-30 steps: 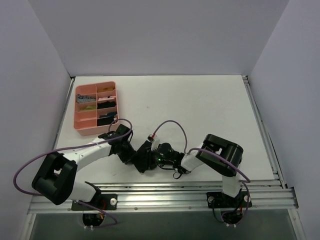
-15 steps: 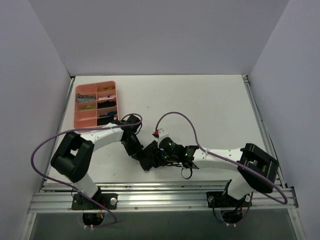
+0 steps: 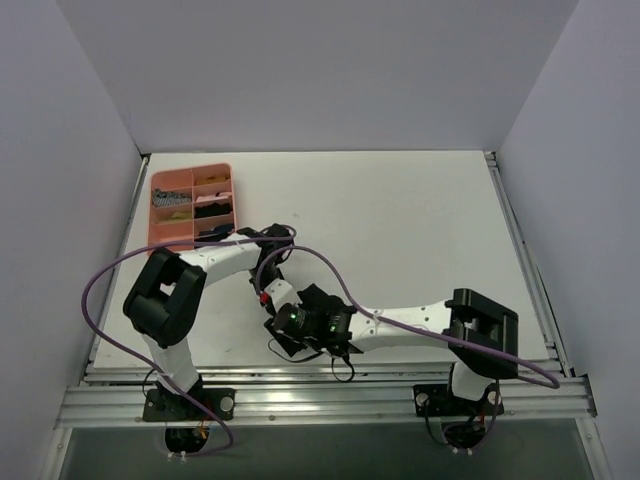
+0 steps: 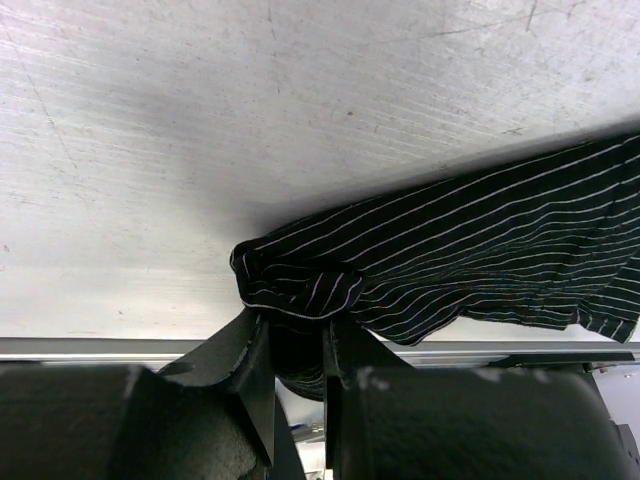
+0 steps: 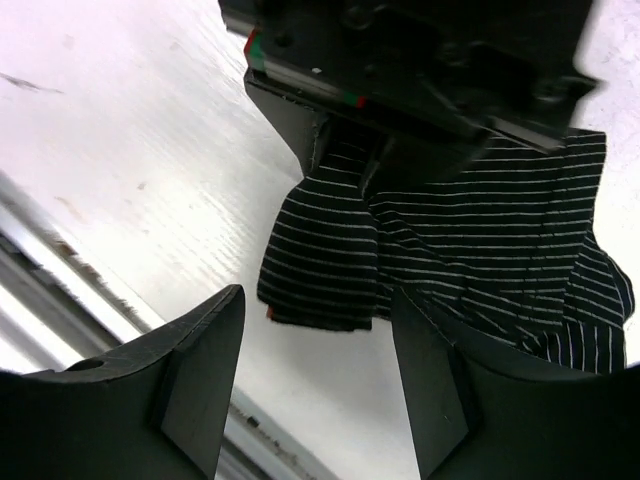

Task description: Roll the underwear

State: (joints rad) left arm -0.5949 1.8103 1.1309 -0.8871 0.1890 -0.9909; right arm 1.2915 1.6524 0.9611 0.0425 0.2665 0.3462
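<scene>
Right of and nearer than the pink divided plastic tray (image 3: pixel 172 258), the left gripper (image 4: pixel 297 340) pinches a bunched fold of the soft black, thinly white-striped fabric underwear (image 4: pixel 480 250) crumpled on the white table (image 4: pixel 300 100), while the right gripper (image 5: pixel 318 300) hangs spread-jawed above it.

No word, brand, number or sign can be read in any view. The only markings are thin white stripes on the underwear (image 4: pixel 470 250), lying just ahead of the left gripper (image 4: pixel 298 335). There are also small red and green marks (image 5: pixel 345 97) on the black hardware beyond the right gripper (image 5: pixel 318 300), and none of them forms a character.
</scene>
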